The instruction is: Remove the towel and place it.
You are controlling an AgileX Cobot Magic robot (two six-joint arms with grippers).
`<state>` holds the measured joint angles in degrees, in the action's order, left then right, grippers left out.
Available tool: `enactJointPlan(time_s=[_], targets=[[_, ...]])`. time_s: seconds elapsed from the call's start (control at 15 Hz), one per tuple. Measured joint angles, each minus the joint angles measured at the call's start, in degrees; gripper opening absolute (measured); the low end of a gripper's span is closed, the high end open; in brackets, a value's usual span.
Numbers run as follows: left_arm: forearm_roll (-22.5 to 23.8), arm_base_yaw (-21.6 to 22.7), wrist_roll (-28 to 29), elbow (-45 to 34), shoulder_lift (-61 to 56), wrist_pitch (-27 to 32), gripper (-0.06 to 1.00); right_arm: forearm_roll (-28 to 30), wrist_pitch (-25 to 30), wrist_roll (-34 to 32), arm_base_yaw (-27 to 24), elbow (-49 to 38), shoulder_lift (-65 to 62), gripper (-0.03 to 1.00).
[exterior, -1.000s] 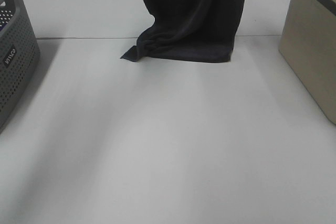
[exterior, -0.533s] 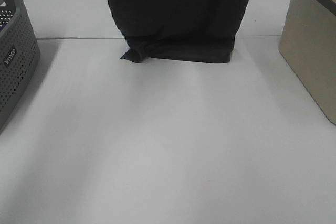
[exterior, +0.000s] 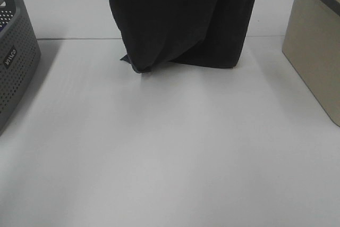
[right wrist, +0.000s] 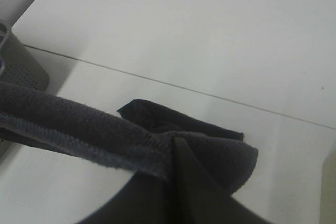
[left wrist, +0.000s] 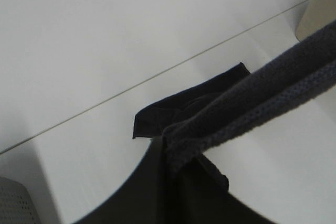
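As towel [exterior: 180,19] hangs, wrists reveal hem [left wrist: 252,103].

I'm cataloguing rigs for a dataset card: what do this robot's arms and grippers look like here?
Little shows. The high view has both arms out of frame above the towel. Each wrist view gives only a black, blurred mass near the lens, the left gripper and the right gripper, hard to tell from the dark cloth. No cables or markings can be made out.
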<state>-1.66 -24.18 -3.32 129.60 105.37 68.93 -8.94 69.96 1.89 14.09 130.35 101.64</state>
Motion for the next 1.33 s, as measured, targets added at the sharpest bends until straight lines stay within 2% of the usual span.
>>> enactJointPlan(time_s=[0.27, 0.33, 0.4, 0.67, 0.87, 0.93, 1.13, 1.33], targets=[[-4.30, -0.23, -4.01, -11.06, -11.29, -0.11, 0.00, -0.92, 0.00, 0.74, 0.40, -13.87, -9.34, 0.02], [-7.05, -0.63, -6.02, -17.70, -15.53, -0.29, 0.00, -0.11, 0.00, 1.38, 0.40, -19.48, -13.64, 0.02], [-7.51, -0.74, -6.13, -19.31, -16.50, -0.46, 0.00, -0.11, 0.00, 1.43, 0.40, -20.68, -14.38, 0.02], [-9.40, -1.09, -6.42, -35.52, -24.69, -1.95, 0.00, -2.12, -0.06, 1.49, 0.57, -32.89, -21.20, 0.02], [-11.00, -1.20, -7.28, -42.91, -29.79, -2.86, 0.00, -3.32, -0.11, 1.49, 0.92, -41.37, -25.44, 0.02], [-13.87, -1.20, -8.71, -48.99, -33.00, -3.15, 0.00, -3.55, -0.23, 1.49, 1.03, -47.84, -29.28, 0.02], [-22.52, -1.20, -12.61, -57.70, -35.07, -3.32, 0.00, -1.03, -0.29, 1.49, 1.03, -56.04, -35.35, 0.02], [-26.41, -1.20, -13.69, -65.15, -35.12, -3.72, 0.00, -0.97, -0.46, 1.49, 1.03, -64.17, -40.74, 0.02]])
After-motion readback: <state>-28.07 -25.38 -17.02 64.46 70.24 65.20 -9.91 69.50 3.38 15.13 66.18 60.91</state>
